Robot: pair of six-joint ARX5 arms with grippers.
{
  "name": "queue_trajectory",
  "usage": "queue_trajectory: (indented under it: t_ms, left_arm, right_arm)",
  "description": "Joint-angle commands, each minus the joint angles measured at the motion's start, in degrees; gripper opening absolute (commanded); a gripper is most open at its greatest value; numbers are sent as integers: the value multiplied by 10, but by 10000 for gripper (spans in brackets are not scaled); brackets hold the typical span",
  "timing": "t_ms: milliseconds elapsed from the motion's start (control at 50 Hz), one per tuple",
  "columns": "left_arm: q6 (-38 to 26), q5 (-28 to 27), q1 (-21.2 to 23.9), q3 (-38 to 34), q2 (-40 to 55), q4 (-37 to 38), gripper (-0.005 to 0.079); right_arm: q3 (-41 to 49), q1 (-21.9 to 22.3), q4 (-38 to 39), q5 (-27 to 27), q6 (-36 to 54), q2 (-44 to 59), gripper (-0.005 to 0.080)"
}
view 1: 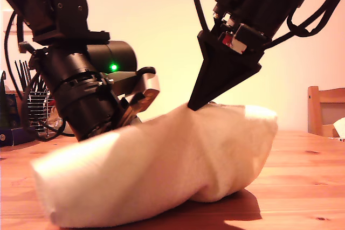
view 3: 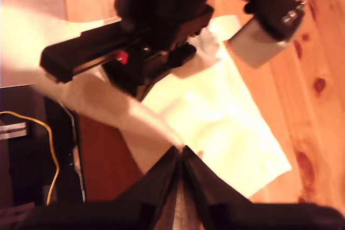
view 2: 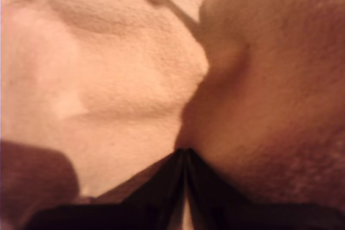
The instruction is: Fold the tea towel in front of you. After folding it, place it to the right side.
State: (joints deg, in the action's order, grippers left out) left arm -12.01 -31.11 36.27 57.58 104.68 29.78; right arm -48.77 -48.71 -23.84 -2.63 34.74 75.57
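Observation:
The cream tea towel (view 1: 161, 171) lies bunched in a long mound on the wooden table (view 1: 302, 176). My first gripper (view 1: 194, 105), the black wedge coming down from the exterior view's right, is shut on a raised fold at the top of the mound. Its own view shows its tips (view 2: 183, 152) pinching the tea towel (view 2: 108, 79). My second gripper (view 1: 136, 110) reaches in from the exterior view's left behind the mound. It is shut (view 3: 180, 149) on an edge of the tea towel (view 3: 215, 111), with a strip of cloth pulled taut toward the first gripper (view 3: 139, 95).
A wooden chair (view 1: 325, 110) stands at the exterior view's right. A wire rack and dark items (view 1: 29, 106) sit at the exterior view's left. A dark unit with a yellow cable (view 3: 32, 133) lies beside the table's edge.

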Motion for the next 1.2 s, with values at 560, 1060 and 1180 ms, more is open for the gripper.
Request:
queue_trajectory:
  t_ms: [560,1060,1180]
  left_arm:
    - [0,75,-69,-12,-139,-3,-24]
    - [1,76,-69,-4,-177,-10,-24]
    - [7,76,-69,-4,-181,-2,-24]
  right_arm:
    - [-9,38,78,-32,9,16,-13]
    - [-59,61,153,-49,-108,150,-13]
    - [-92,75,152,-50,-117,190,-13]
